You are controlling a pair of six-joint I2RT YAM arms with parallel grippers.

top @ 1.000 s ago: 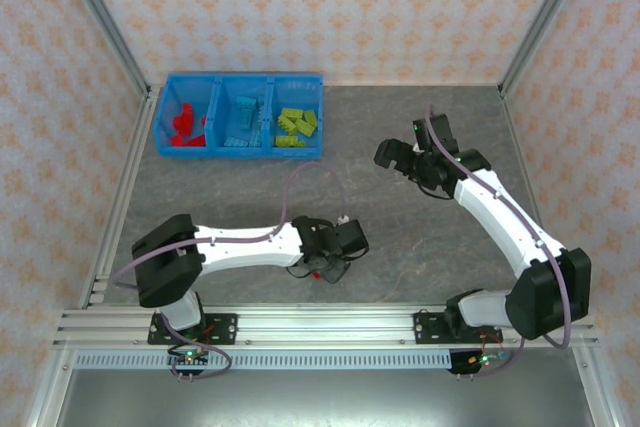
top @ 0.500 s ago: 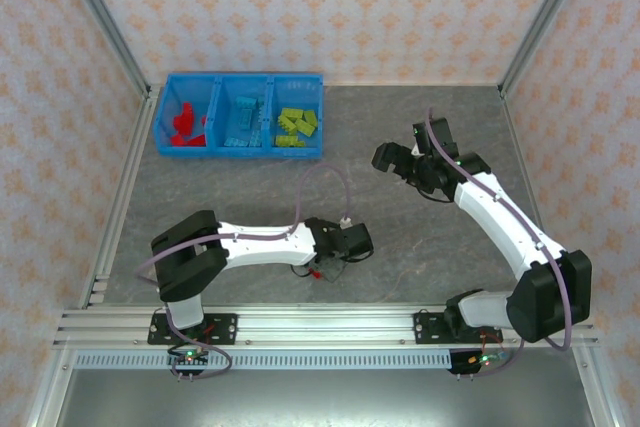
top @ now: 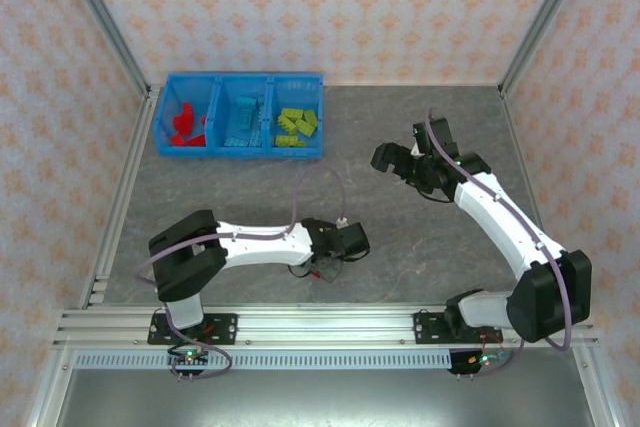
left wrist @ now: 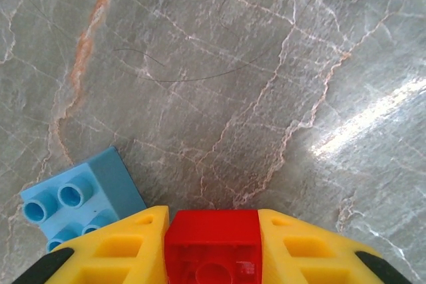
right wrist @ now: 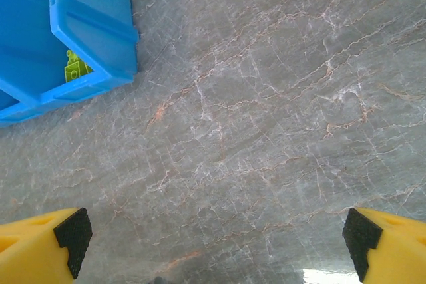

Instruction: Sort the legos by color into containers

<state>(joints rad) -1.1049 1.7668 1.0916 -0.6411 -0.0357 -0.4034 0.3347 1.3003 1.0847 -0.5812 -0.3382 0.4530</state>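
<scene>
A long blue bin (top: 245,76) sits at the upper left of the overhead frame on a grey marbled worktop (top: 400,247). Its three compartments hold, from left to right, red legos (top: 184,127), light blue legos (top: 243,119) and yellow-green legos (top: 297,125). At lower centre, the left end effector (top: 325,269) reaches low over the worktop. Its wrist view shows two yellow fingers (left wrist: 113,254) clamped on a red brick (left wrist: 212,247), pressing its flat opposite sides. At the lower left of that wrist frame a loose light blue brick (left wrist: 80,197) lies studs up on the worktop, just beside one finger; whether they touch cannot be told. The bricks look light, rigid and smooth-walled, so probably slippery if pinched at a corner. The flat opposite walls seem the best place to take hold, not the studs. Right of centre, the right end effector (top: 395,159) hovers over bare worktop, spread wide and holding nothing. Its black-padded fingertips (right wrist: 70,237) sit at the lower corners of its wrist frame, with the bin's corner at upper left.
</scene>
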